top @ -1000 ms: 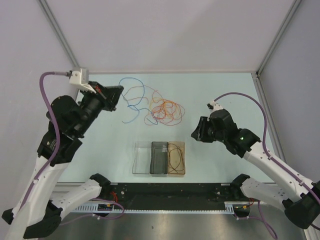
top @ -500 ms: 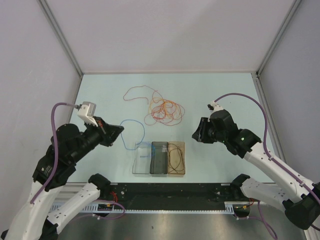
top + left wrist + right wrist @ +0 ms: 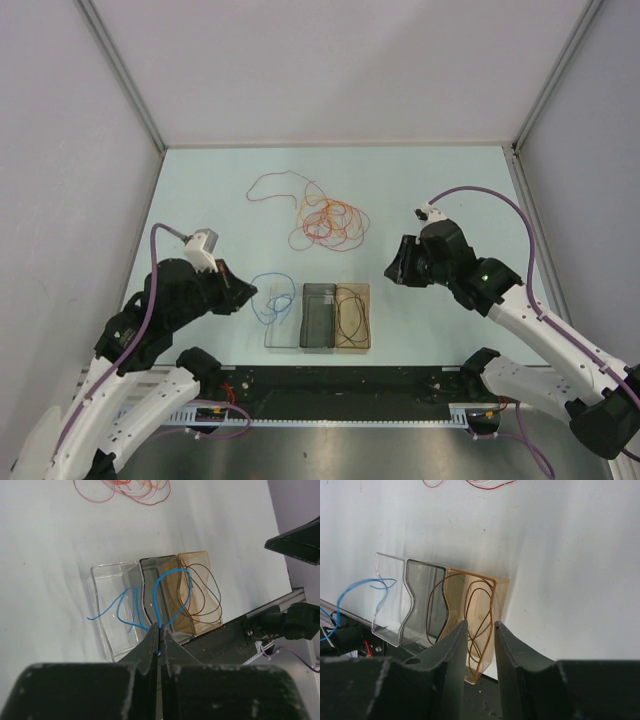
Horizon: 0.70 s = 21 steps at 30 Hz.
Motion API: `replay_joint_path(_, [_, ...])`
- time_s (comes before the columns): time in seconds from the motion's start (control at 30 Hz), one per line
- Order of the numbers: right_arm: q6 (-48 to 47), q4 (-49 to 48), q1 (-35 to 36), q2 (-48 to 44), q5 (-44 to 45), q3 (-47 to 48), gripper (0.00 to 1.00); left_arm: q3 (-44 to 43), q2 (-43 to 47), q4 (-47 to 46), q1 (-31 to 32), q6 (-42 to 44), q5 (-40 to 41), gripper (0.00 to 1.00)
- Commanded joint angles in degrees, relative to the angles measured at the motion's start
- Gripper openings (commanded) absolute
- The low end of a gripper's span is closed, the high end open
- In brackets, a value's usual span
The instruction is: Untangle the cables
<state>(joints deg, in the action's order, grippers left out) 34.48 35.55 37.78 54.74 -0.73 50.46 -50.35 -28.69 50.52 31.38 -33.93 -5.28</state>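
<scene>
My left gripper (image 3: pixel 250 295) (image 3: pixel 160 630) is shut on a blue cable (image 3: pixel 268 300) (image 3: pixel 159 587). Its loops hang over the clear tray (image 3: pixel 273 340) (image 3: pixel 100 575), apart from the other cables. A tangle of red, orange and pale cables (image 3: pixel 325 222) (image 3: pixel 135 489) lies on the table beyond the trays. A dark brown cable (image 3: pixel 350 315) (image 3: pixel 481 611) is coiled in the amber tray (image 3: pixel 366 292) (image 3: pixel 502 587). My right gripper (image 3: pixel 395 265) (image 3: pixel 480 626) hovers to the right of the trays, open, with nothing between its fingers.
A smoky grey tray (image 3: pixel 318 318) (image 3: pixel 420 595) stands between the clear and amber ones. The three trays sit close to the table's near edge, by the black rail (image 3: pixel 340 400). Grey walls and metal posts enclose the table on three sides.
My left arm has swung back from the far left toward the near edge, drawing the blue cable out of the tangle and over the clear tray. The right arm has stayed still.
</scene>
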Motion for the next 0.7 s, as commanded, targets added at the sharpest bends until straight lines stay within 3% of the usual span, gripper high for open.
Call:
replay_joint_path(0.0, [0.06, 0.13, -0.07, -0.42, 0.29, 1.75, 0.33, 2.09, 0.91, -1.04, 0.18, -2.98, 1.93, 0.00])
replay_joint_path(0.4, [-0.11, 0.57, -0.07, 0.63, 0.73, 1.66, 0.31, 7.46, 0.39, -1.31, 0.18, -7.64, 7.38, 0.00])
replay_joint_path(0.67, [0.06, 0.92, 0.10, 1.33, 0.73, 1.66, 0.28, 11.67, -0.76, -5.43, 1.49, -11.06, 6.94, 0.00])
